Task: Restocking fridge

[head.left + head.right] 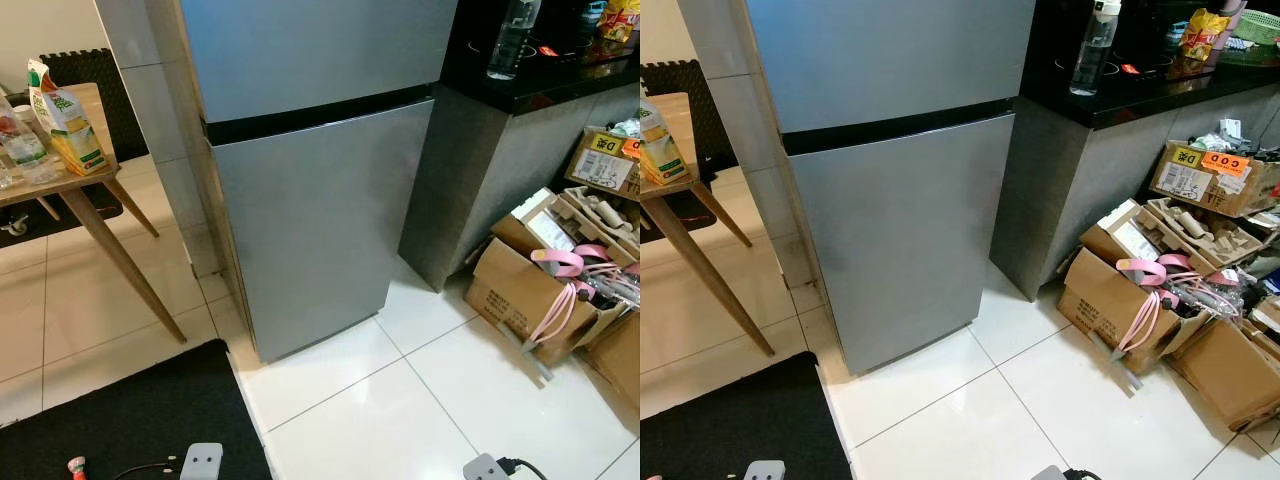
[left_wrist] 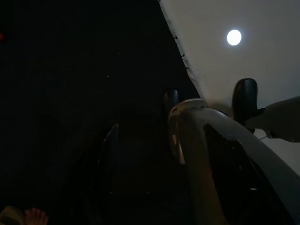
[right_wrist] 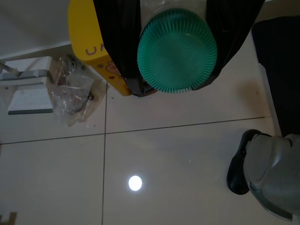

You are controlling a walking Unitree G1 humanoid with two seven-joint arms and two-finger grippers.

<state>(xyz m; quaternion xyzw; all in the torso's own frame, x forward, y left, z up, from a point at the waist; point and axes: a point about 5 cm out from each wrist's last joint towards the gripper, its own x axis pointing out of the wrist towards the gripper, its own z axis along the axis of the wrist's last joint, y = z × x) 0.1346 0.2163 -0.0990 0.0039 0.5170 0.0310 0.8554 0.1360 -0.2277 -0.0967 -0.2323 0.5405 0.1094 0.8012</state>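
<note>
Right pincer (image 3: 171,44) is clamped on a bottle with a green ribbed cap (image 3: 177,50); its two black fingers (image 3: 116,42) press either side just under the cap. Arm hangs low, so the wrist camera looks straight down at white floor tile (image 3: 178,154), with a yellow box (image 3: 86,42) and crumpled clear plastic (image 3: 70,96) near it.

Left pincer (image 2: 206,105) hangs idle in the dark. Fingers show as dark shapes only; cannot tell whether apart or together.

Floor nearest the robot: black mat (image 1: 130,420) to the left, white tile ahead. Beyond it, the grey two-door fridge (image 1: 310,220), both doors closed. No handle visible on the door fronts.

Left of the fridge, a wooden table (image 1: 85,175) carries a juice carton (image 1: 62,118) and more items, likely stock waiting to go in. To the right, open cardboard boxes (image 1: 525,290) with pink straps on the floor, then a dark worktop (image 1: 540,85) with a clear bottle (image 1: 512,38) on it.

Step, as I read it: carrying one bottle up to the fridge, door not opened yet.

Next move needs the free left arm to get a door open, probably by the edge, since the right is occupied. Then lift the bottle up to a shelf. Keep feet away from the boxes on the right.
</note>
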